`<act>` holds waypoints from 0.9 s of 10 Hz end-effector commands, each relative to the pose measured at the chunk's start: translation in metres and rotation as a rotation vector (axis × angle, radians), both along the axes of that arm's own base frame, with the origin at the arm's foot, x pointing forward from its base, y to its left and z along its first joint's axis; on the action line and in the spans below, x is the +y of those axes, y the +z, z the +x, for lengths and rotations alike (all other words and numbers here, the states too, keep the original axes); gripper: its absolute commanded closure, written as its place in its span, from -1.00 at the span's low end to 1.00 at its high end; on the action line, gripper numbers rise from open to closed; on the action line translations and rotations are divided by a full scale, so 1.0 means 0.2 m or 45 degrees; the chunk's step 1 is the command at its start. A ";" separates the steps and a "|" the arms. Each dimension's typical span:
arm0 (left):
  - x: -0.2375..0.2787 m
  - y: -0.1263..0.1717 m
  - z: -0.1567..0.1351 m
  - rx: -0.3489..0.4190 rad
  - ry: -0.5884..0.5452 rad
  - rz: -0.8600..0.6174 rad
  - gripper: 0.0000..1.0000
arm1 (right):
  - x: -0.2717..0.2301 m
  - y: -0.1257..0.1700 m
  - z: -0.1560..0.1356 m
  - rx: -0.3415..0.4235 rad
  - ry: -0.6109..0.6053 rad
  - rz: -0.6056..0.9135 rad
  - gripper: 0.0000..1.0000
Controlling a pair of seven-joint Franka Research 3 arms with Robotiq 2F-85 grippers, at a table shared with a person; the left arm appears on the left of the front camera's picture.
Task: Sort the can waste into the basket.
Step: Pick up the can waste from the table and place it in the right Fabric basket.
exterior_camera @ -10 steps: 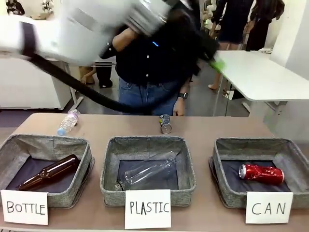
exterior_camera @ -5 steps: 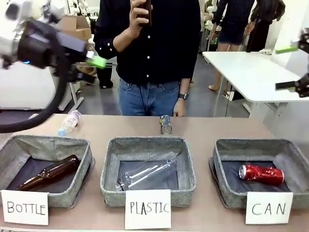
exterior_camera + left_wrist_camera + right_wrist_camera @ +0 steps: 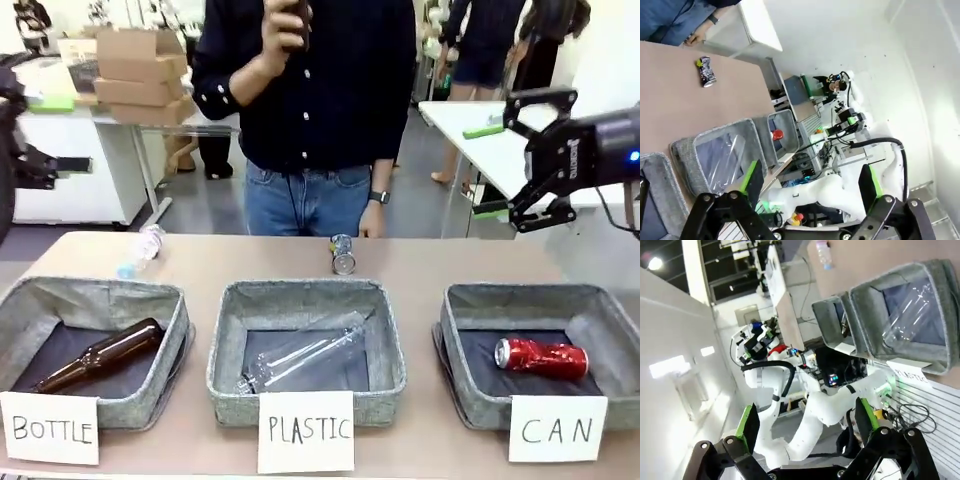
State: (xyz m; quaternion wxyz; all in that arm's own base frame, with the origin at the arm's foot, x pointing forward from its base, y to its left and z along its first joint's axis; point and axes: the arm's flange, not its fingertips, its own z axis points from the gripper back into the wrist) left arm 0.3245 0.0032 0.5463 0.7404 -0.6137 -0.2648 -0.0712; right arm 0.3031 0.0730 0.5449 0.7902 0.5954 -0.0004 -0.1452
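Left of and beyond the basket, the dark can lies with its long axis near-to-far, apparently nearer the right gripper than the left gripper, both spread and empty.

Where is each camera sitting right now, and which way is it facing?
Front view: fixed on the robot's side, facing across the table at the person; left gripper and right gripper raised, open.
Left wrist view: rolled, facing the dark can and PLASTIC basket; own fingers at bottom.
Right wrist view: rolled, looking over the PLASTIC basket; own fingers at bottom.
Shared: all three show that basket.
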 end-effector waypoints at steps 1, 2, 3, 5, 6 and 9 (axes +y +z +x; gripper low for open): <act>-0.09 0.07 0.01 -0.040 -0.047 0.077 -1.00 | -0.02 0.08 -0.06 -0.066 -0.010 -0.003 -1.00; -0.09 0.07 0.01 -0.040 -0.047 0.077 -1.00 | -0.02 0.08 -0.06 -0.066 -0.010 -0.003 -1.00; -0.09 0.07 0.01 -0.040 -0.047 0.077 -1.00 | -0.02 0.08 -0.06 -0.066 -0.010 -0.003 -1.00; -0.09 0.07 0.01 -0.040 -0.047 0.077 -1.00 | -0.02 0.08 -0.06 -0.066 -0.010 -0.003 -1.00; -0.09 0.07 0.01 -0.040 -0.047 0.077 -1.00 | -0.02 0.08 -0.06 -0.066 -0.010 -0.003 -1.00; -0.09 0.07 0.01 -0.040 -0.047 0.077 -1.00 | -0.02 0.08 -0.06 -0.066 -0.010 -0.003 -1.00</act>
